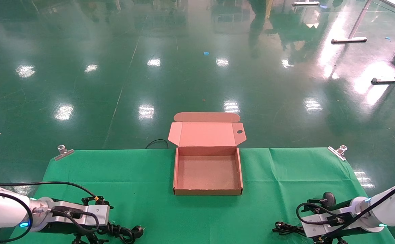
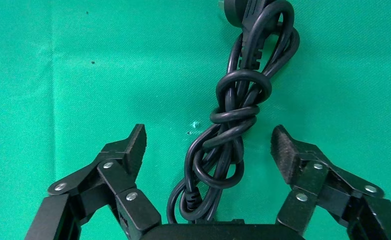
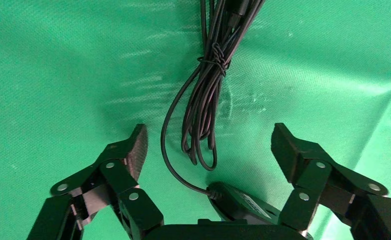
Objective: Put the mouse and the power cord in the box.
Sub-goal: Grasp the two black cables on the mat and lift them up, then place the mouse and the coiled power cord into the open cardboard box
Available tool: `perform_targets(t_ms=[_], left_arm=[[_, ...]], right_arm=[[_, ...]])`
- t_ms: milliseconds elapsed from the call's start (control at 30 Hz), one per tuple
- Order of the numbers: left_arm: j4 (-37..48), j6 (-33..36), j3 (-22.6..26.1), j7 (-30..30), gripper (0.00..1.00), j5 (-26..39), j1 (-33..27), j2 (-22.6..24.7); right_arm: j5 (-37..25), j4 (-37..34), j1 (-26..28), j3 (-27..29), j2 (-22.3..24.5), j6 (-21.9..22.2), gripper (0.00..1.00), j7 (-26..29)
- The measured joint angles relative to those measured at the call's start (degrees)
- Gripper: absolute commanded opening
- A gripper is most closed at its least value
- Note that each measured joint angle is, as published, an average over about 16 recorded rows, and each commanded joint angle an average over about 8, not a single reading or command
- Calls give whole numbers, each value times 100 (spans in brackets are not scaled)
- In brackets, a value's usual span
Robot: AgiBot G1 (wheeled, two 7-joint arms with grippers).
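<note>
The box (image 1: 175,171) lies open and empty at the middle of the table, its flap lid (image 1: 205,134) standing up behind it. Near the front left corner lies the power cord (image 1: 126,232), a thick knotted black bundle (image 2: 233,125). My left gripper (image 2: 208,145) is open, its fingers on either side of the bundle and apart from it. At the front right, my right gripper (image 3: 209,144) is open over the mouse (image 3: 241,204), which lies close to its palm. The mouse's thin coiled cable (image 3: 206,100) stretches away between the fingers and also shows on the cloth in the head view (image 1: 285,228).
A green cloth (image 1: 133,179) covers the table, held by metal clips at the back left (image 1: 63,151) and back right (image 1: 339,151). A loose black cable (image 1: 156,142) hangs behind the table's back edge. Beyond is shiny green floor.
</note>
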Motion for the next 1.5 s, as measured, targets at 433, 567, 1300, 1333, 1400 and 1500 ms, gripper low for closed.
perform_targets(t_ms=[433, 567, 1300, 1333, 1400, 1500], left_arm=[[-13, 5, 0, -10, 0, -4, 0, -4], [-14, 7, 0, -12, 0, -5, 0, -5], [200, 492, -265, -314, 0, -382, -71, -195], [247, 595, -327, -371, 0, -470, -86, -237], [356, 829, -471, -502, 0, -671, -126, -330], [546, 1231, -714, -722, 0, -1008, -214, -477]], right_arm=[[1, 24, 0, 1, 10, -22, 0, 2], [2, 28, 0, 1, 11, -25, 0, 2], [260, 99, 245, 177, 282, -359, 0, -17], [308, 113, 289, 210, 331, -406, 0, -19], [420, 149, 390, 288, 441, -509, 0, -22], [610, 225, 566, 422, 615, -668, 0, -15]])
